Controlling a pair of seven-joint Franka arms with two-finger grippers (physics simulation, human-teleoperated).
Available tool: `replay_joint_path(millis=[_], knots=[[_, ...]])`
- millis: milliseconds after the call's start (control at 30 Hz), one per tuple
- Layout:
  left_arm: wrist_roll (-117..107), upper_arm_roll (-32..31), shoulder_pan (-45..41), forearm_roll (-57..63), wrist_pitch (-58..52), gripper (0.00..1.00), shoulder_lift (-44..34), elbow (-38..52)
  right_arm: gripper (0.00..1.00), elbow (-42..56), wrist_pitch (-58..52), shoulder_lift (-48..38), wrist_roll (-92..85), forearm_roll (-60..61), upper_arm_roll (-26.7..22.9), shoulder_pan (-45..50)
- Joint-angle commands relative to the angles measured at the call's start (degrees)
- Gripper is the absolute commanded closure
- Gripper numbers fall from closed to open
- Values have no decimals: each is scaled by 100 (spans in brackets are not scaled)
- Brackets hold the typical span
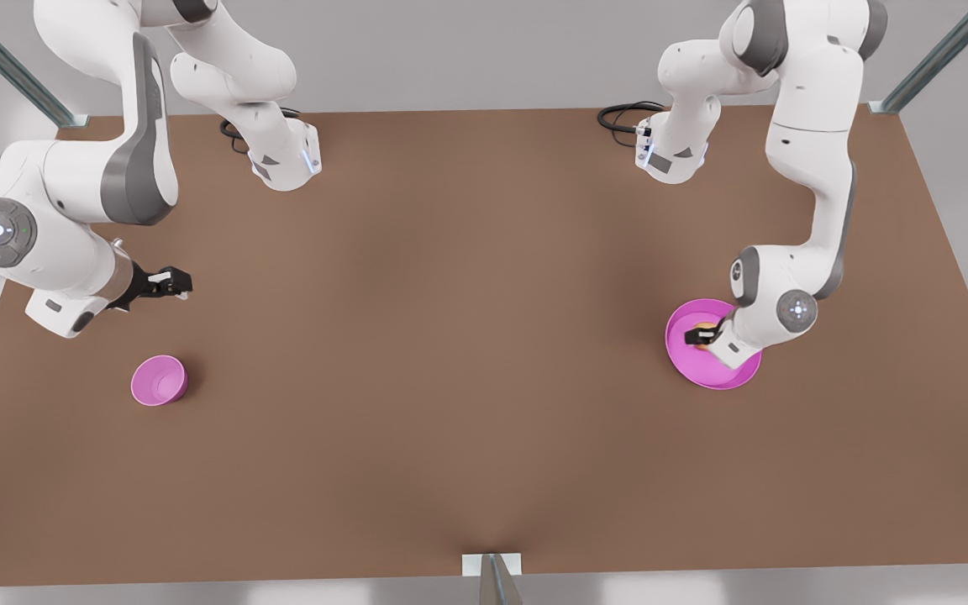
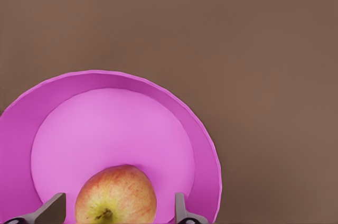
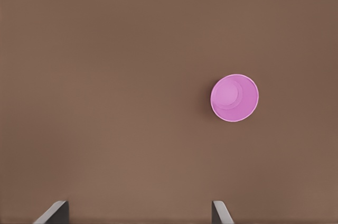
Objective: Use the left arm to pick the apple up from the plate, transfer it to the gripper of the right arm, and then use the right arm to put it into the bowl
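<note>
Currently I'm at pre-grasp | left end effector [image 1: 697, 337] low over plate [image 1: 690, 363], fingers spread either side of apple [image 2: 116, 195], not clamped yet | right end effector [image 1: 173, 282] waits open above tabletop [image 1: 484, 378] near bowl [image 1: 159, 380] for handover

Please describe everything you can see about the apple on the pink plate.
The small round yellow-orange apple has a reddish blush on its upper side and a brown stem in a dimple. Its skin looks smooth and matte. It rests on the flat floor of the large shallow magenta-pink plate, off centre and inside the rim. The slim black left gripper is open around it, one finger on each side, with small gaps, so no contact is visible. In the front view the gripper hides most of it.
</note>
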Motion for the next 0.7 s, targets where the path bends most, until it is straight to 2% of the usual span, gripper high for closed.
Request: replay_joint_path(millis=[0, 133, 600, 667], knots=[[278, 32, 4, 14, 378, 0, -4, -10, 0, -2, -8, 0, -129, 3, -1, 0], [278, 32, 4, 14, 808, 0, 40, -388, 0, -2, -8, 0, -129, 3, -1, 0], [251, 32, 22, -4, 975, 0, 339, -423, 0, 7, -8, 35, -129, -5, 8, 35], [234, 32, 22, -13, 966, 4, 347, -423, 0, -1, -8, 35, -129, -5, 8, 35]])
